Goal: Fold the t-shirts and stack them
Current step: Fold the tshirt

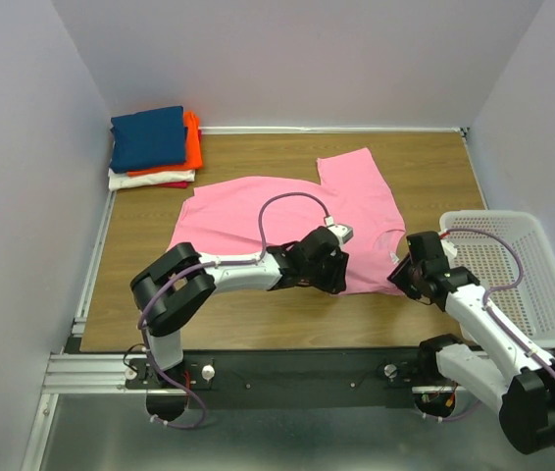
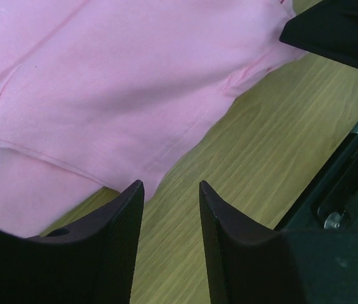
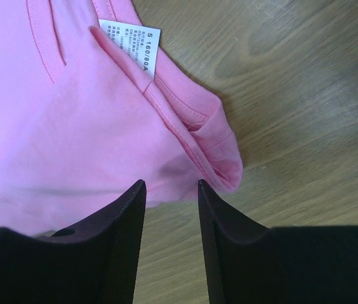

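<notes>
- Left gripper (image 1: 334, 280) and right gripper (image 1: 402, 273), two, hang at the near edge of one pink t-shirt (image 1: 258, 211), mid-table, long axis 9 to 3 o'clock, collar toward 3; four folded t-shirts (image 1: 155, 147) are stacked at 10, one basket (image 1: 542, 294) at 4.
- Left wrist: jaws apart, empty; pink edge at 12.
- Right wrist: jaws apart, empty; label (image 3: 130, 39) at 11.

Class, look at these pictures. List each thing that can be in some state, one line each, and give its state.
pink t-shirt: unfolded, spread out, neck label showing
navy t-shirt: folded, top of the stack
orange t-shirt: folded, under the navy one
white t-shirt: folded, lower in the stack
red t-shirt: folded, at the bottom
basket: upright, nothing seen inside
left gripper: open, holding nothing
right gripper: open, holding nothing
</notes>
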`<state>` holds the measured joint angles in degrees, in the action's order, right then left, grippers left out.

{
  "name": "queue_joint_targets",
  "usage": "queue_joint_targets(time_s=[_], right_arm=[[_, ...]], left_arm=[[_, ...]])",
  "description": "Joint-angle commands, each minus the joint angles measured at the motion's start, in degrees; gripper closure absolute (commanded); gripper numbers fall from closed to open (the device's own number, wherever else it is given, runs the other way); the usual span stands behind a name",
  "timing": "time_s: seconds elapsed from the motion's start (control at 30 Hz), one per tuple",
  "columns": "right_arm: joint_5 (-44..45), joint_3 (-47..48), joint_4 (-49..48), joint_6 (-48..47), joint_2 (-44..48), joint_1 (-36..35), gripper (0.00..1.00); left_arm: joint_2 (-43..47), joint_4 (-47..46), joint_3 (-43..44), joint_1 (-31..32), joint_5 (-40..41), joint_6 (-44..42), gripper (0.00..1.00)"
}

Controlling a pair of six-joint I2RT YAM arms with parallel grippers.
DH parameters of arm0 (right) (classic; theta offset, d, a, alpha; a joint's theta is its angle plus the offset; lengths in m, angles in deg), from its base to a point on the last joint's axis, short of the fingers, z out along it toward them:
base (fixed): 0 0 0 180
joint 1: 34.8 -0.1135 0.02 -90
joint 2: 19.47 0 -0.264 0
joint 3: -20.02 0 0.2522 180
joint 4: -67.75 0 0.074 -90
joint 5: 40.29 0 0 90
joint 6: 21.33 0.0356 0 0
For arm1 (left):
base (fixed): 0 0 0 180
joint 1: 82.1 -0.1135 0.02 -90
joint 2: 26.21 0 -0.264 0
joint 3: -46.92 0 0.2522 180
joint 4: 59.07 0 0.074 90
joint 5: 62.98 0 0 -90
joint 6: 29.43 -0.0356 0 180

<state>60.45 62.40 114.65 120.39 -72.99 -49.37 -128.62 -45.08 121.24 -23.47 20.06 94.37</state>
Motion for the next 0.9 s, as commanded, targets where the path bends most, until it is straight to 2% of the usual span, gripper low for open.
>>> queue_joint_targets(time_s=[0.0, 0.67, 0.77, 0.87], right_arm=[[2.18, -0.06, 1.74, 1.62, 0.78, -0.29, 0.55], [3.06, 2.58, 2.45, 1.19, 0.96, -0.20, 0.54], [2.88, 2.49, 2.54, 1.01, 1.13, -0.20, 0.54], [2.88, 1.97, 2.54, 1.36, 1.13, -0.29, 0.54]], left_arm=[[-1.21, 3.72, 1.93, 0.96, 4.40, -0.75, 0.51], [-3.67, 6.19, 2.81, 3.86, 10.03, 0.12, 0.49], [-4.11, 6.36, 3.16, 3.86, 11.44, 0.39, 0.50], [-4.29, 6.36, 3.78, 3.86, 11.88, 0.39, 0.56]])
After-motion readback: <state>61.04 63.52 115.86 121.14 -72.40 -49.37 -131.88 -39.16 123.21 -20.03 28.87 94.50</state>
